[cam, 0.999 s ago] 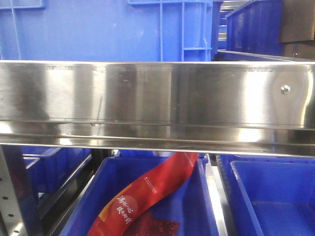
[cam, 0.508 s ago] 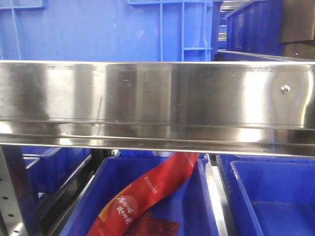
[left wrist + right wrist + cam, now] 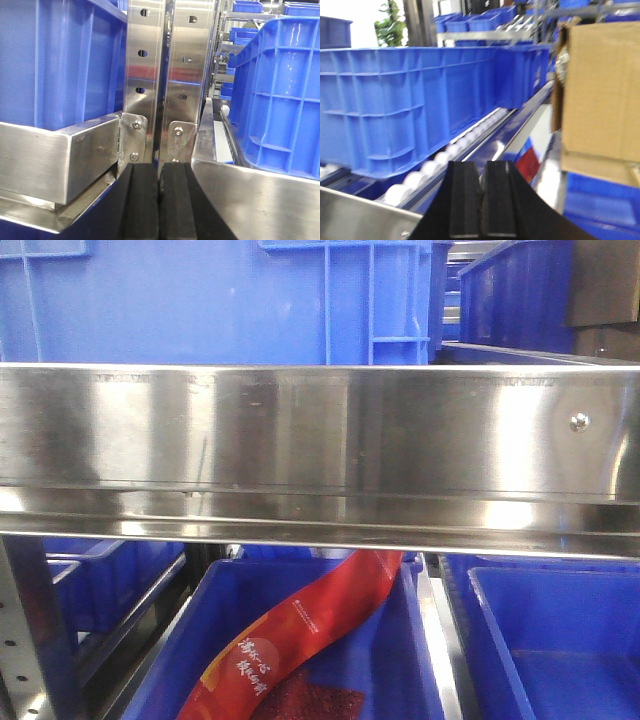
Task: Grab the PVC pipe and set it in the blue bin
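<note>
The PVC pipe is out of view in every frame. Blue bins show in all views: one large bin sits on the shelf above the steel rail, and an open bin stands below at the right. My left gripper is shut with nothing between its black pads, pointing at the steel uprights between two blue bins. My right gripper is also shut and empty, hovering over a roller track beside a long blue bin.
A wide stainless shelf rail fills the middle of the front view. Below it, a blue bin holds a red packet. A cardboard box stands to the right of the right gripper. Steel shelf edges flank the left gripper closely.
</note>
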Action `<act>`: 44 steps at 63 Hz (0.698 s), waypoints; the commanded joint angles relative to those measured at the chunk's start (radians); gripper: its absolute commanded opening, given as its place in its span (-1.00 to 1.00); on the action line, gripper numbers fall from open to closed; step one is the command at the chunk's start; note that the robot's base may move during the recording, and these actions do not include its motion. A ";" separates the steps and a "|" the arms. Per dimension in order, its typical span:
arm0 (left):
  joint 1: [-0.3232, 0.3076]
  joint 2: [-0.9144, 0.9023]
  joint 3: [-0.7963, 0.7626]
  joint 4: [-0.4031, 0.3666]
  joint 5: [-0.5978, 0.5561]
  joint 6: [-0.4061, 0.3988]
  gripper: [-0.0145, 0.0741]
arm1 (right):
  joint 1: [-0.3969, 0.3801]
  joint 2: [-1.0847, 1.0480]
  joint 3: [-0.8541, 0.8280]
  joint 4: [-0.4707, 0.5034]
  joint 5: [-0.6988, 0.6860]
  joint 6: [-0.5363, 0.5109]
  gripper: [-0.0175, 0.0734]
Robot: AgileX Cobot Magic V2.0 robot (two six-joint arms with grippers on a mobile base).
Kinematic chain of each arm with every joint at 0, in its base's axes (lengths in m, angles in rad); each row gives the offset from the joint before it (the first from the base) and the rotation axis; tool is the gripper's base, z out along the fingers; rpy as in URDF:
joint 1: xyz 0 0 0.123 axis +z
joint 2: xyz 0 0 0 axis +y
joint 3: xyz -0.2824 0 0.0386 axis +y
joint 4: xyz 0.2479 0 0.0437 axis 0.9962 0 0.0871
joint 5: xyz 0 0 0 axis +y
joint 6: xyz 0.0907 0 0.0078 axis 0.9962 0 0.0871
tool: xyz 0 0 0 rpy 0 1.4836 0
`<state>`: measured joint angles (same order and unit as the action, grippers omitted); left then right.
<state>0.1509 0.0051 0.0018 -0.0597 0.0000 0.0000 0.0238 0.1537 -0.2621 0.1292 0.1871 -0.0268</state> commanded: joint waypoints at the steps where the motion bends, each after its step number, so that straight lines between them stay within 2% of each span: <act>1: -0.007 -0.005 -0.002 -0.007 -0.025 0.000 -0.92 | -0.017 -0.031 0.032 -0.027 -0.078 0.006 -0.99; 8: -0.007 -0.005 -0.002 -0.007 -0.025 0.000 -0.92 | -0.021 -0.066 0.059 -0.034 -0.087 0.009 -0.99; 22: -0.007 -0.005 -0.002 -0.007 -0.025 0.000 -0.92 | -0.030 -0.109 0.093 -0.129 -0.095 0.009 -0.99; 44: -0.007 -0.005 -0.002 -0.007 -0.025 0.000 -0.92 | -0.030 -0.139 0.105 -0.129 -0.105 0.005 -0.99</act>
<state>0.1509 0.0051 0.0018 -0.0597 -0.0054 0.0000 0.0000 0.0295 -0.1672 0.0124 0.1066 -0.0211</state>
